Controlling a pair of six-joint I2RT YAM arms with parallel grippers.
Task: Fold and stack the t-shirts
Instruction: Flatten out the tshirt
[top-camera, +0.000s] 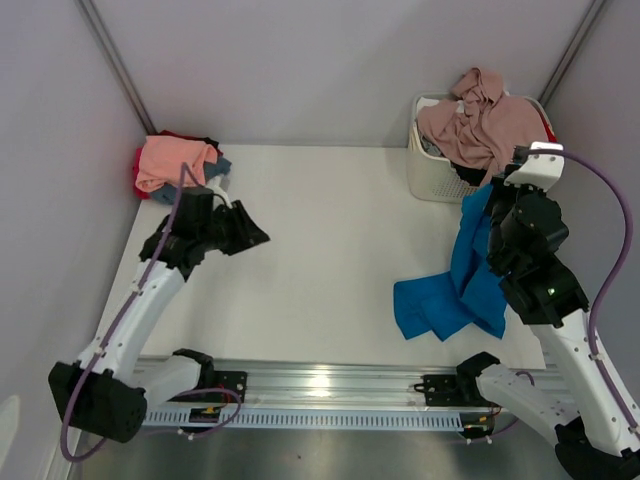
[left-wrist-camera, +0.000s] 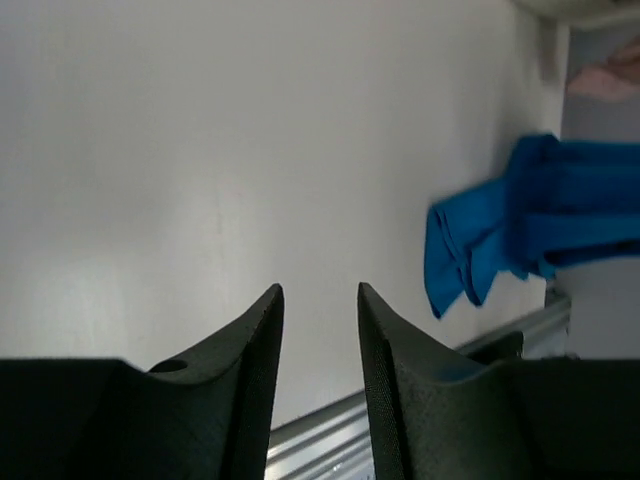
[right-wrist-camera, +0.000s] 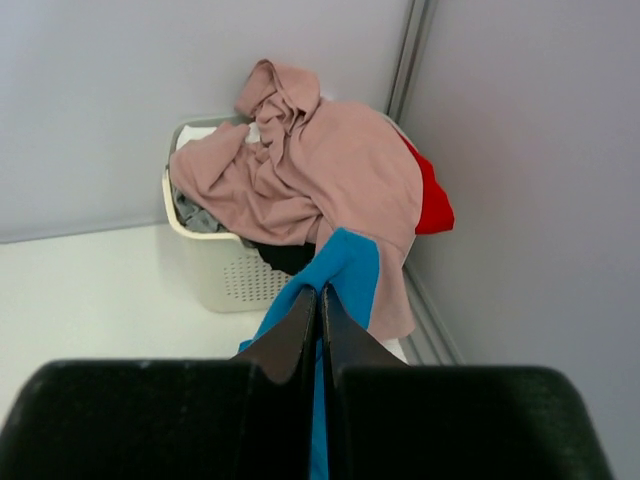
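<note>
Risk one: loss of the blue shirt (top-camera: 450, 295) from a thin pinch on one edge, caused by drag from its bunched lower part lying on the table (top-camera: 330, 230).
Risk two: a snag on the mauve shirt (top-camera: 480, 125) draped over the basket (top-camera: 430, 180), just beside the raised cloth, which could tip the pile out.
Risk three: a crooked fold, judged likely with only one point of the cloth held.
Right gripper (right-wrist-camera: 320, 290): pressed fully together on a fold of the blue shirt, lifted near the basket.
Left gripper (left-wrist-camera: 320, 290): partly open, holding and touching nothing, above bare table.
Stack (top-camera: 175, 165): far left corner, salmon shirt on top, well apart from the blue shirt.
</note>
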